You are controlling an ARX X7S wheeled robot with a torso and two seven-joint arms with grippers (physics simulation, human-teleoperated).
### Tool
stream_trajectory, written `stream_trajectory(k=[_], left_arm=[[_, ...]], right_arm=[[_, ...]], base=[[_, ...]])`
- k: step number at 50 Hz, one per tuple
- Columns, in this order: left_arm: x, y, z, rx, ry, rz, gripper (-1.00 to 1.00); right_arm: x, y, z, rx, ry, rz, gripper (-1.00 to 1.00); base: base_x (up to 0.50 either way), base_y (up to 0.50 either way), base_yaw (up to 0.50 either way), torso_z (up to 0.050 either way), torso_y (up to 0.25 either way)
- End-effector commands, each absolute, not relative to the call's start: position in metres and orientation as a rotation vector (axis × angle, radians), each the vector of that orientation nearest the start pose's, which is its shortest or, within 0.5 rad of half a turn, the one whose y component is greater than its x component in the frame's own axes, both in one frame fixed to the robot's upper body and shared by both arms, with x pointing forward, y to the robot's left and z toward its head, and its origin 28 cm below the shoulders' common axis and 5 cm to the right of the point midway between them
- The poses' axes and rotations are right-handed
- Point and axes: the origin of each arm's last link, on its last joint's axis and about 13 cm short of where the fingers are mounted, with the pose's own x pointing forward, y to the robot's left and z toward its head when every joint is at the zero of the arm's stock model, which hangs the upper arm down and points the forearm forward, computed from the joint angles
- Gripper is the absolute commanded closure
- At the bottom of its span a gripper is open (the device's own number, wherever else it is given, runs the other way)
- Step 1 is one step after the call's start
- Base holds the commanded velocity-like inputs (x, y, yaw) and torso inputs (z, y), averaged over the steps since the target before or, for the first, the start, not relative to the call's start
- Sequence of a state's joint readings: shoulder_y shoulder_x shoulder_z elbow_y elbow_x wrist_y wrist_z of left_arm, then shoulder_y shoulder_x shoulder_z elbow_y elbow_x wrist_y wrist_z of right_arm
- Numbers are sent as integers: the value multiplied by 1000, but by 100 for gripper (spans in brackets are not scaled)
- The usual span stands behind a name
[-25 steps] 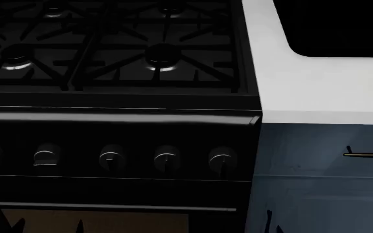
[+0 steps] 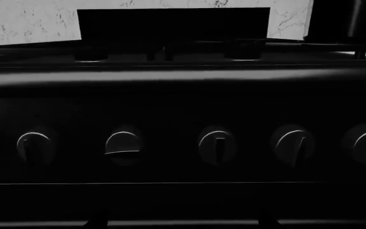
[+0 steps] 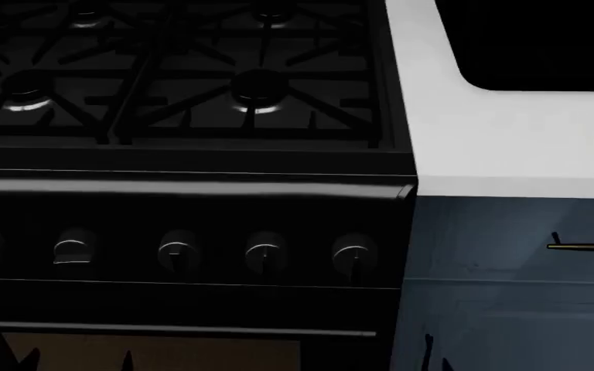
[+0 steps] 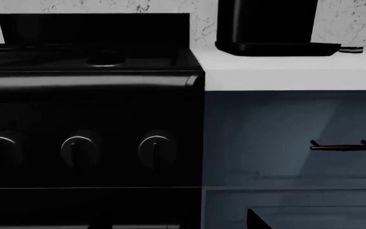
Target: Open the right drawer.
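Right drawer [image 4: 285,138] shows its whole brass handle [image 4: 346,147] only at the right wrist; fingertips show at the bottom edge.

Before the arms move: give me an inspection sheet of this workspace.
Surface: white countertop right of the stove.
Job's things: right drawer looks shut; brass bar handle untouched.
Clutter: black appliance on the counter.
Grippers: fingertips seen at the bottom edge.
Cables: none seen.
Surroundings: black stove, five knobs, marbled backsplash, lower cabinet front.
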State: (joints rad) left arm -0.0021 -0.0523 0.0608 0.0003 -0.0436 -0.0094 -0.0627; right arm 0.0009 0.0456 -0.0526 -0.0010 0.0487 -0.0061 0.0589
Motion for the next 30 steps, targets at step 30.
stream_trajectory(k=[30], left_arm=[[209,206,12,12,14,10,-100]], right_arm=[[211,-99,13,18,-8,-25,-100]], base=[[-24,-199,0,0,0]])
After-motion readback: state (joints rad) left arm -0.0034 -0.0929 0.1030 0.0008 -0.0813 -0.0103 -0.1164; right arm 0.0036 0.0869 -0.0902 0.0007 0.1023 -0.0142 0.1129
